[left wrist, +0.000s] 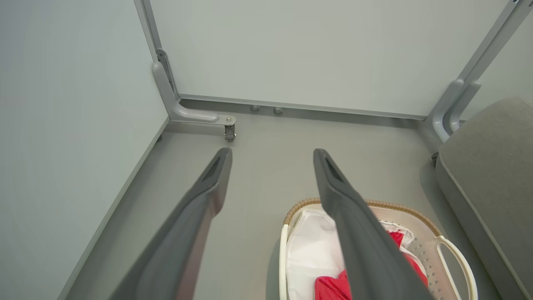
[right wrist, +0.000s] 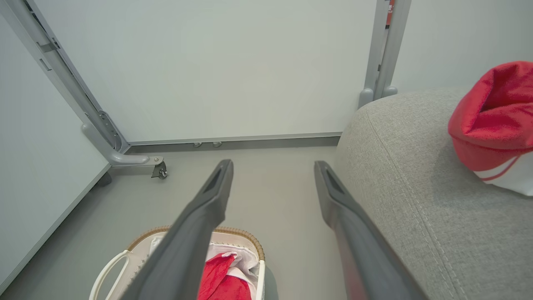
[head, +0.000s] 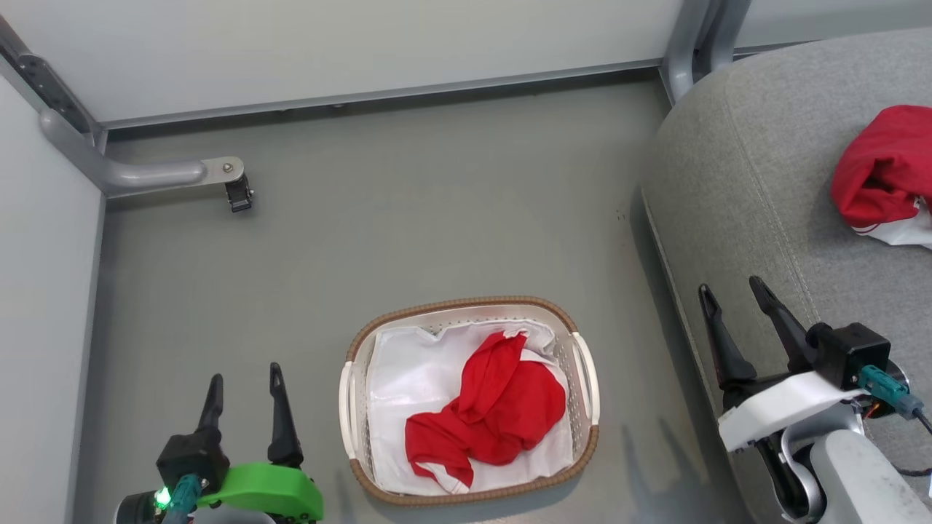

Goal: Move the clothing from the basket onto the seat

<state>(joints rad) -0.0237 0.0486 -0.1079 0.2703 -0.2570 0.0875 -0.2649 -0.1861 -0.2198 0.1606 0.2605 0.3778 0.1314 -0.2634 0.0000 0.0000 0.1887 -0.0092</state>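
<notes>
Left pincer [head: 245, 378] spread, left of the oval white perforated plastic basket [head: 466, 301]. Right pincer [head: 730, 285] spread, right of it, by the large grey upholstered seat [head: 743, 182]. Both empty. Crumpled red fabric garment [head: 488, 415] lies inside basket on white sheet liner [head: 408, 378]. I'd pinch the red mound's top, clear of liner.

I counted two pieces of red clothing: one garment [head: 495, 411] at six o'clock in my head view and a second garment [head: 881, 164] at three o'clock. There was one basket [head: 466, 301], one white liner [head: 408, 378] and one grey seat [head: 735, 189]. I had two grippers, my left gripper [head: 245, 372] at seven o'clock and my right gripper [head: 730, 285] at four o'clock, each with two dark fingers. One small caster [head: 239, 196] stood at ten o'clock.
</notes>
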